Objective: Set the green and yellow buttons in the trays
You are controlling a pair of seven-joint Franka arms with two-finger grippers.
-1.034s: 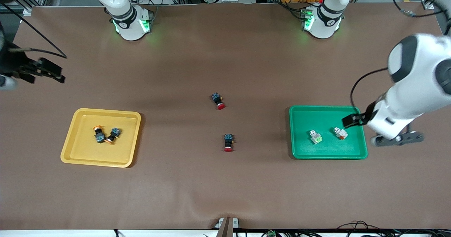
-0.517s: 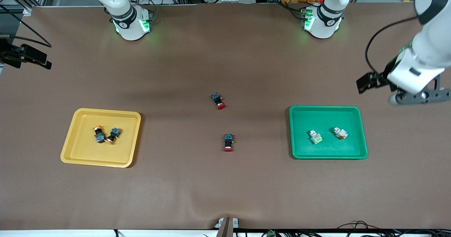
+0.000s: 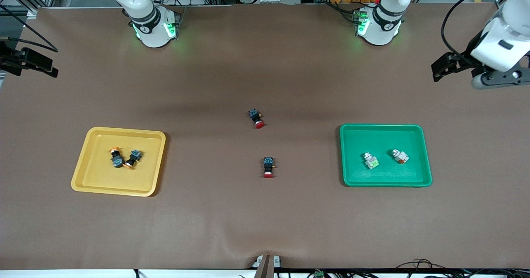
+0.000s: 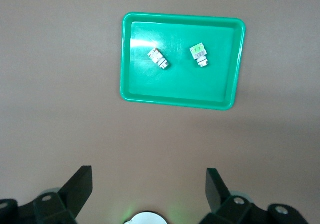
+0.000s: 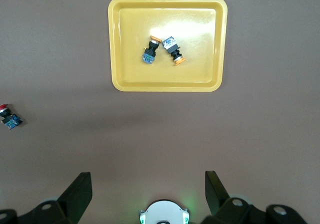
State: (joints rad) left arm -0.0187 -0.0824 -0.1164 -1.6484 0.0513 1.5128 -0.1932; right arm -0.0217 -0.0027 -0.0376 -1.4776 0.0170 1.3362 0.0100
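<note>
Left arm has pulled up and away from the green tray (image 3: 426,154) over the last second; the left gripper (image 3: 497,77) now hangs over bare table at the left arm's end, about 1 o'clock from that tray. Fingers spread wide, nothing between them. Right arm has backed off too: the right gripper (image 5: 147,194) sits over the table edge at the right arm's end, roughly 10 o'clock from the yellow tray (image 3: 89,178), fingers wide and empty.

Both pale buttons lie in the green tray, the green-capped one (image 3: 371,161) beside the second pale one (image 3: 400,156), apart from each other. Two orange-capped buttons (image 3: 124,158) lie touching in the yellow tray. Two red-capped buttons (image 3: 264,142) remain on the table mid-way between the trays, correctly left out. Reads as sort done, arms retreating.

Hard to see: the second pale button's cap colour isn't clear, looks orange-brown at one end. In the front view the right gripper is mostly cut off at the frame edge, only a dark bracket shows.
</note>
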